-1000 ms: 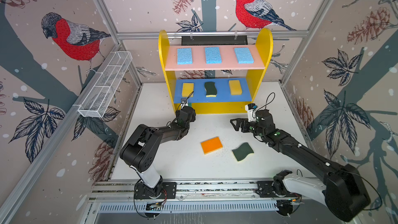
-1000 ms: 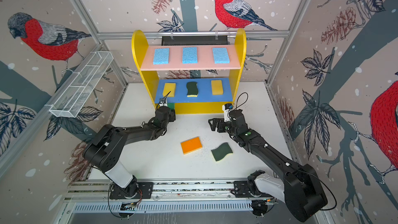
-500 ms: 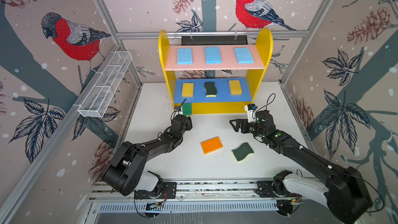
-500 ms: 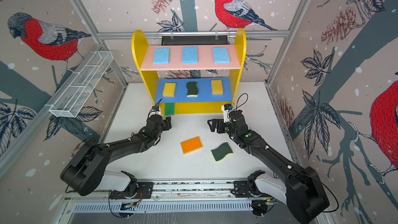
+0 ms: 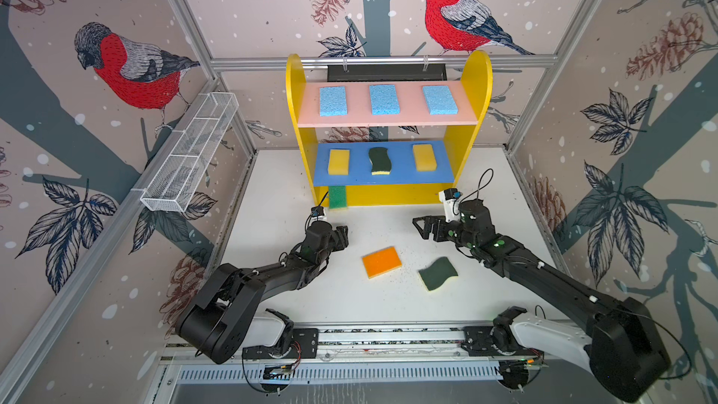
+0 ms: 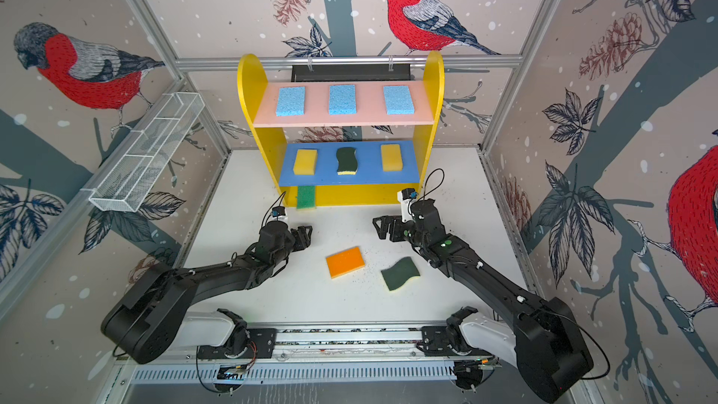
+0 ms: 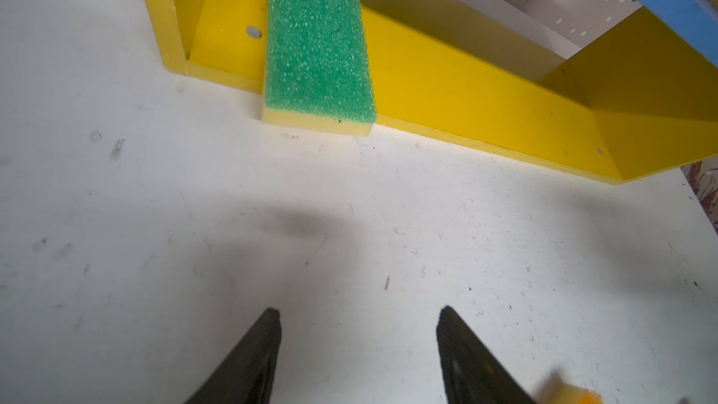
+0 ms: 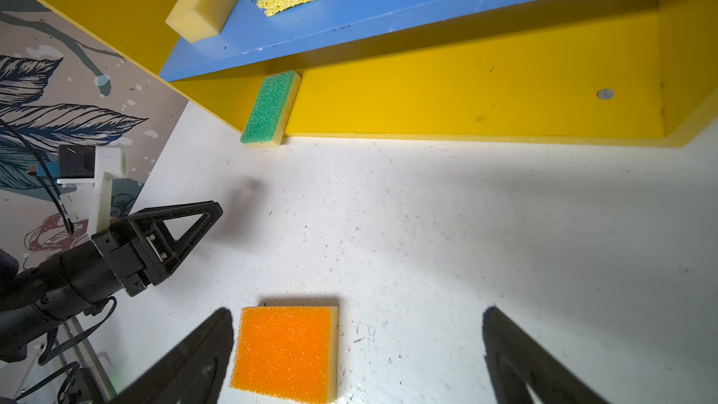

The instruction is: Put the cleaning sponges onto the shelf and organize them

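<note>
Orange-topped sponge flat on table, wavy scourer just beside | left gripper jaws apart, empty | right gripper jaws wide, empty | I'd call it light, squashy: pinch its foam sides gently.

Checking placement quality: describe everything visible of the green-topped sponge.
The green-topped sponge is a rectangular block: coarse porous green scouring layer over pale yellow foam. It lies flat, green side up, on the shelf's yellow bottom board, near its left end, close to the side panel but apart. Long axis runs front to back; the front end pokes slightly past the board's edge. Nothing else visibly touches it.
</note>
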`<state>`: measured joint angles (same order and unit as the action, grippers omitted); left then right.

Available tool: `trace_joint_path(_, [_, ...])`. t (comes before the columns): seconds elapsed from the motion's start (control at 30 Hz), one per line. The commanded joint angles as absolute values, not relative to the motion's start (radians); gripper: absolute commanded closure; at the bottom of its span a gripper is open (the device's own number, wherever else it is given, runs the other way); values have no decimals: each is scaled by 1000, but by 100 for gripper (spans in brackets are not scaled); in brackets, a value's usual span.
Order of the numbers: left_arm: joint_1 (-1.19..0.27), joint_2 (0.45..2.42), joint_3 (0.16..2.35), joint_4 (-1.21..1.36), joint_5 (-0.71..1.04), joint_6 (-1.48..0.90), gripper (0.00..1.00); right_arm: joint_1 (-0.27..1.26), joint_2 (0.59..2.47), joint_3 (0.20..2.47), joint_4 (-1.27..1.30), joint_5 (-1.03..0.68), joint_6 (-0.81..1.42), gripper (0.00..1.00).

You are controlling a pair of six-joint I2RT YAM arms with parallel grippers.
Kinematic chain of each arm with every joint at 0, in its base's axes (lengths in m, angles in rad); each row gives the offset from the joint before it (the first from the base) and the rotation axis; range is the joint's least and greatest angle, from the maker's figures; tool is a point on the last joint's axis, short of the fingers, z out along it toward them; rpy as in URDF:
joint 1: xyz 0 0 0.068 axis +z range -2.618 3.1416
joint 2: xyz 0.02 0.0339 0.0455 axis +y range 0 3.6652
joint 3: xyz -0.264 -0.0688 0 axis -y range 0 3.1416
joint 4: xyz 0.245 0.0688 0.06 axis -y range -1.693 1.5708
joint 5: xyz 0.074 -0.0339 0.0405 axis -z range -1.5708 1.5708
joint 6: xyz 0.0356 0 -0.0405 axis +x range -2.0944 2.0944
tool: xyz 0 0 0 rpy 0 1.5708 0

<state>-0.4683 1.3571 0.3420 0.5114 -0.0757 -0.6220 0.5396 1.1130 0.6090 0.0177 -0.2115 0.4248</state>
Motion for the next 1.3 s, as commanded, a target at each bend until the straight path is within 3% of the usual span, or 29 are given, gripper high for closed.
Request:
trace_joint_path(0.0, [-441,1373,306,641,-28,-697,35,542,1118,614,25,-218,426,1])
trace_joint_path(0.5, [-370,1493,284,834,9,-736,39,542,1150,618,35,-226,428,0])
trace_joint_path(0.77, [-364,1578,286,946,2,-752,48,542,1160,623,26,-223,420,0])
trace_joint_path(1.27, [-351,1695,317,1044,-5,-781,50,542,1179,621,28,-224,414,0])
